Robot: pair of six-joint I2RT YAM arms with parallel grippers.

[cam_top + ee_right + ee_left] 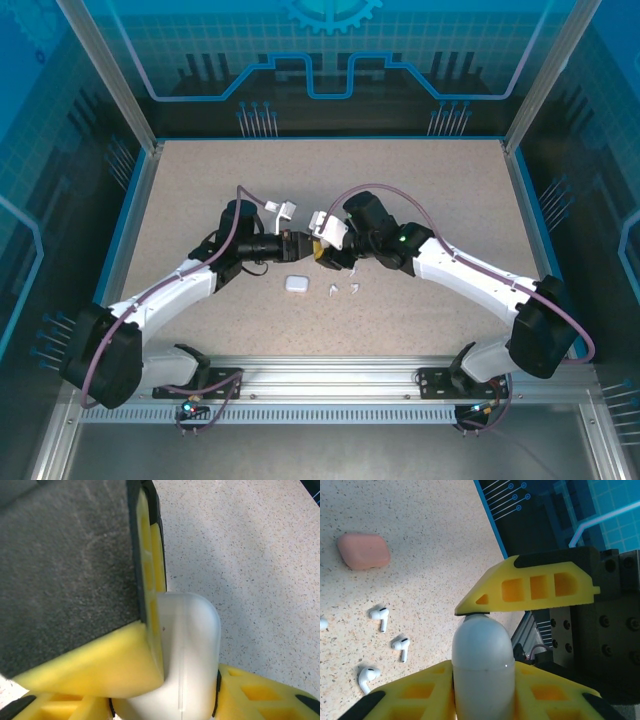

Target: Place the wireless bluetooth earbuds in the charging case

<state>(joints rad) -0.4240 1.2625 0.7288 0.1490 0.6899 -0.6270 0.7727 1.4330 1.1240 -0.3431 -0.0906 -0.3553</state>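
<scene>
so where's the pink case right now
In the left wrist view, the pink case lies on the table at upper left, with the nearest white earbud below it, not touching.

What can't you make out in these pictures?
Top view: the earbuds are too small to see in detail.
Left wrist view: a white piece, maybe an earbud, is cut off by the left edge.
Both wrist views: yellow fingers cover much of the white charging case, hiding whether it is open.
</scene>
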